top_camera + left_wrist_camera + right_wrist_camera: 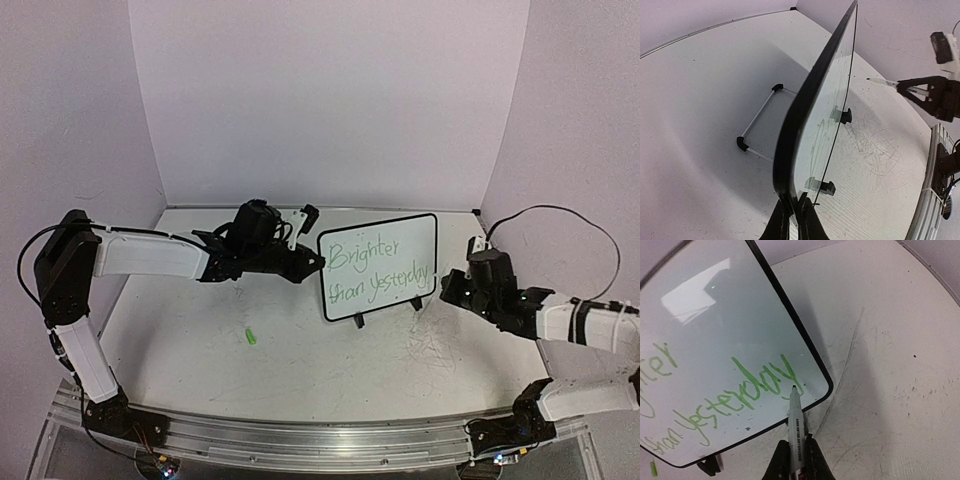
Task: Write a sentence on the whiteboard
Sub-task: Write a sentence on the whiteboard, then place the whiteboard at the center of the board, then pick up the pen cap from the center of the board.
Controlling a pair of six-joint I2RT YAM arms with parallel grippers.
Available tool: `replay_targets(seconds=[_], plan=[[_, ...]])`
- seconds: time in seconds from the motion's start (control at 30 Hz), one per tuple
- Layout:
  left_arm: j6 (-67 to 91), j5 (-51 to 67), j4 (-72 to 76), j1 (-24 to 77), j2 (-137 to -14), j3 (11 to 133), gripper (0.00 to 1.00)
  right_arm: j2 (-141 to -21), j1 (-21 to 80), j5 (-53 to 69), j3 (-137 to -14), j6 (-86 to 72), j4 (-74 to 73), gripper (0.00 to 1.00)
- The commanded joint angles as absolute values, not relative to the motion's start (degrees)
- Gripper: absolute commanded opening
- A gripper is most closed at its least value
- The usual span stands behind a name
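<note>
Whiteboard (378, 263) upright | marker (796, 425) near its corner | green bit (250, 337) on tabletop (300, 380), apart

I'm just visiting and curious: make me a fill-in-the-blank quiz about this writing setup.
The sentence on the whiteboard is written in ___ ink.
The left gripper pinches the board's ___ frame.
The right gripper holds a marker, tip beside the word ___.
Missing words: green; black; Yesterday.
</note>
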State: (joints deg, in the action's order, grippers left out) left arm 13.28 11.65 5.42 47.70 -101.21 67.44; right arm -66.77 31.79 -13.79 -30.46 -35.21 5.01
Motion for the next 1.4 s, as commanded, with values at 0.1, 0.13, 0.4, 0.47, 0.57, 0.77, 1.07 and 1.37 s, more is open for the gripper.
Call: replay_targets(seconds=[0.1, 0.13, 0.4, 0.47, 0.57, 0.77, 1.07, 1.37], plan=[[12.50, 10.08, 6.02, 47.54, -100.69, 68.00, 0.00, -49.08, 31.52, -12.76, -34.20, -30.56, -10.11, 0.00], [12.63, 10.13, 6.02, 47.55, -100.92, 68.02, 0.00, -48.55, 31.49, -12.30, -35.44, -29.21, -11.18, 0.00], [12.43, 7.29, 5.73, 47.46, -102.89, 68.17, 0.03, -45.34, 31.50, -13.78, -44.63, -24.26, -15.72, 0.00], [12.44, 7.55, 5.56, 47.46, -103.00, 68.31, 0.09, -44.71, 31.48, -14.59, -46.91, -23.48, -16.42, 0.00], [12.98, 6.95, 5.14, 47.46, -102.85, 68.65, 0.17, -44.35, 31.47, -14.77, -48.55, -22.20, -16.65, 0.00], [12.45, 4.07, 2.92, 47.46, -101.44, 69.69, 0.23, -44.00, 31.52, -14.34, -48.36, -22.56, -16.70, 0.00], [16.07, -1.71, -0.02, 47.47, -90.40, 65.02, 0.45, -42.61, 31.49, -14.15, -47.39, -20.53, -16.70, 0.00], [37.20, -8.20, -14.45, 47.35, -71.08, 52.17, 0.58, -44.15, 31.51, -9.17, -43.20, -17.18, -11.59, 0.00]])
